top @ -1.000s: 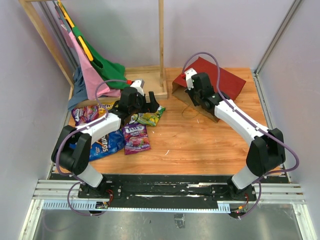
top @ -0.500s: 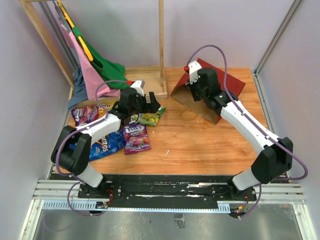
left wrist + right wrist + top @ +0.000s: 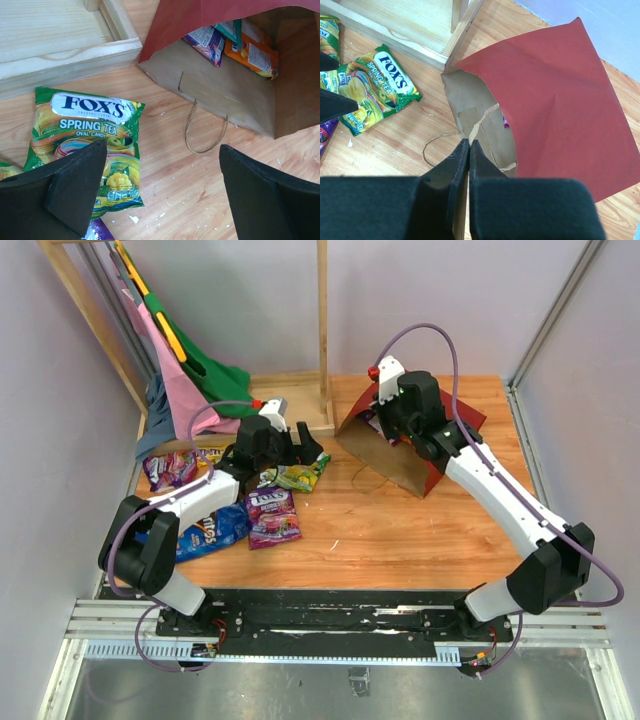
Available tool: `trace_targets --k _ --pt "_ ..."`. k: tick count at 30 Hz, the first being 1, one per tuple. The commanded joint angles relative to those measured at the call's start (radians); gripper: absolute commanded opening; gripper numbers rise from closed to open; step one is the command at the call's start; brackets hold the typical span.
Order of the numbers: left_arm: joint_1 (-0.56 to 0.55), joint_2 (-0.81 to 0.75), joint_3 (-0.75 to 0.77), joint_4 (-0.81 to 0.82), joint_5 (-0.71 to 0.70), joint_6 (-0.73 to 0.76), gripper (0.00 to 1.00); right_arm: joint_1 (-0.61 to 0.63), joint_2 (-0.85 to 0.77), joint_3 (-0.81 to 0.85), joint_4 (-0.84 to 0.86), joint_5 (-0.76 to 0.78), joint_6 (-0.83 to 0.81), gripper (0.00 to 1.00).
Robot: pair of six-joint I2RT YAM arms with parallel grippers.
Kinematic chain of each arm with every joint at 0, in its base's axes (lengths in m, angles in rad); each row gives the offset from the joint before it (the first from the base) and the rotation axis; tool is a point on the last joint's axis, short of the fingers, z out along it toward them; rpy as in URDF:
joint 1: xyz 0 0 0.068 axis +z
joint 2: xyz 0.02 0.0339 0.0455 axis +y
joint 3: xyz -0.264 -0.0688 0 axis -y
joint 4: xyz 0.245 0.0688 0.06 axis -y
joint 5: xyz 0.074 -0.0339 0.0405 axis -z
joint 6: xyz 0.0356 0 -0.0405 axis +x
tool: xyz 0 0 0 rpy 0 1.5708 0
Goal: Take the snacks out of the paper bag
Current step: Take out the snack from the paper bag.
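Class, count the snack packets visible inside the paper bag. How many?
3, all deep in the bag: a purple packet on the left, an orange packet on the right, a teal packet edge-on between them. More may be hidden.

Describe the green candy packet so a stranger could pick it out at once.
Find the wooden rack base at the table's far side. On the tabletop in front of it, near the dark red paper bag, lies the Fox's Spring Tea packet. It reads "Spring Tea" on green and lies nearest the bag, unlike the purple packet and blue Doritos bag.
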Motion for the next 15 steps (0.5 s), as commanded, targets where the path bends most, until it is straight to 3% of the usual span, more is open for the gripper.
trace_targets --k 1,15 --pt "-0.013 -0.005 -0.001 0.038 0.004 -0.023 0.97 0.019 -0.038 0.045 -0.005 -0.025 0.022 0.01" --pt "-0.042 0.044 0.032 0.048 0.002 -0.032 0.96 0.019 0.021 0.115 -0.025 0.074 -0.034 0.01"
